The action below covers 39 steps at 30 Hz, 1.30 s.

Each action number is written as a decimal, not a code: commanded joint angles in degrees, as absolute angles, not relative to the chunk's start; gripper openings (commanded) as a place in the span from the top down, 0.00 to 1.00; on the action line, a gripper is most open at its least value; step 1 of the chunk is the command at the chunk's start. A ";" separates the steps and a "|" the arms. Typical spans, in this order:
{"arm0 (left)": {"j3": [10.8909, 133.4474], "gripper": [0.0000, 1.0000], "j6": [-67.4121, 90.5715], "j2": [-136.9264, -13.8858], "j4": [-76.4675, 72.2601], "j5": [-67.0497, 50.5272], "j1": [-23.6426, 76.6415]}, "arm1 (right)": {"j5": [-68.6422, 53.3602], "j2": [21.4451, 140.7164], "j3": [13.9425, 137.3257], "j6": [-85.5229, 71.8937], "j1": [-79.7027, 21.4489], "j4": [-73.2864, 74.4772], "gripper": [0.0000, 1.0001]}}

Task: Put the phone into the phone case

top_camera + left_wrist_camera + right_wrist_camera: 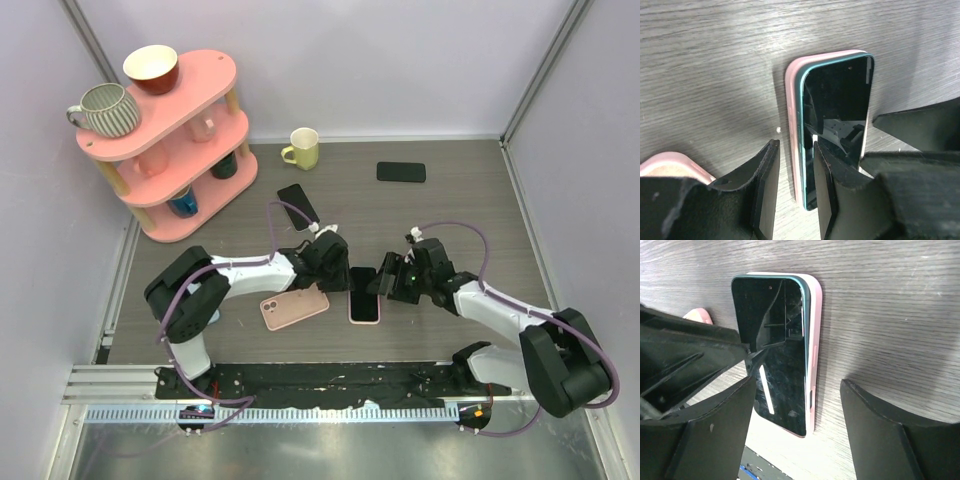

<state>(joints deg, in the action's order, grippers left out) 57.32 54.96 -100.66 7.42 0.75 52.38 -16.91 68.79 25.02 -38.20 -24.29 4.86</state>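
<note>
A black phone (363, 290) with a teal rim lies face up inside a pink case (364, 319) at the table's middle. In the left wrist view the phone (840, 100) sits in the case (791, 100), with its teal edge showing above the pink rim. My left gripper (336, 264) (792, 195) is open with a narrow gap and straddles the phone's long edge, one finger (826, 190) over the screen. My right gripper (384, 282) (800, 430) is wide open over the opposite edge of the phone (775, 370) and case (816, 315).
A second pink case (294, 308) lies just left of the phone. Black phones lie further back (298, 205) and at the back right (401, 172). A yellow mug (301, 148) and a pink shelf (170, 140) with cups stand at the back left.
</note>
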 commanded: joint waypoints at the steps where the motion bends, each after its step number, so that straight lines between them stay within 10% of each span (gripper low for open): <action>1: 56.87 0.64 53.53 -101.95 3.61 -2.20 51.33 | -16.42 66.10 23.03 -36.56 -24.52 3.52 0.18; 8: 56.78 0.65 53.35 -104.50 1.32 -5.01 50.80 | -14.33 62.58 22.24 -35.95 -24.43 4.30 0.01; 39: 51.33 0.81 60.46 -107.40 -8.25 -15.29 49.22 | -15.99 69.52 18.20 -41.40 -26.10 -6.50 0.17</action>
